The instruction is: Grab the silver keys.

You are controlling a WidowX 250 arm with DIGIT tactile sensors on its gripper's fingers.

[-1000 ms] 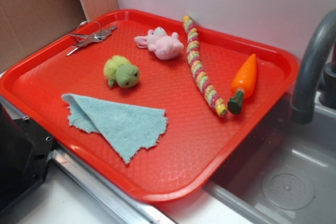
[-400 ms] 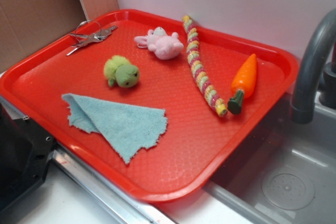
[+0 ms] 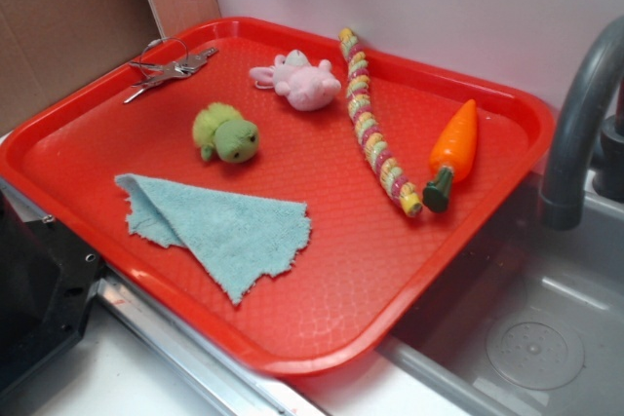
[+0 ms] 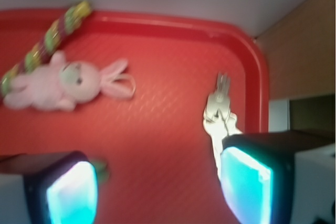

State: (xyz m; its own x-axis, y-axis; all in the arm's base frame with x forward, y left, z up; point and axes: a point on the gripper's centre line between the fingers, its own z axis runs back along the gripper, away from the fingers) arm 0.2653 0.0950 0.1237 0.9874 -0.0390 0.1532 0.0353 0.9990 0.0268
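Silver keys (image 3: 168,69) lying flat at the tray's far-left corner, about 10 o'clock in the exterior view, close to the raised rim. Gripper (image 4: 157,187) high above that corner, fingers (image 4: 247,184) spread wide, holding nothing; in the wrist view the keys (image 4: 219,109) sit off-centre, partly hidden behind the right-hand finger rather than in the gap.

Likely trouble: descending from this offset would probably land one finger on top of the keys or against the tray wall. Thin, flat metal on a textured surface, hard to get under; could skid or slip out on closing. Wire ring might snag only partly.

Red plastic tray (image 3: 322,319), pebbled surface, also carrying a green plush toy (image 3: 226,133) near centre-left, a pink bunny (image 3: 300,82) at 12 o'clock, a knitted rope (image 3: 375,133), a toy carrot (image 3: 452,151) at 3 o'clock, a teal cloth (image 3: 219,226) at 7 o'clock. Beyond: white wall, brown board at left, grey faucet (image 3: 585,114) and sink basin at right.
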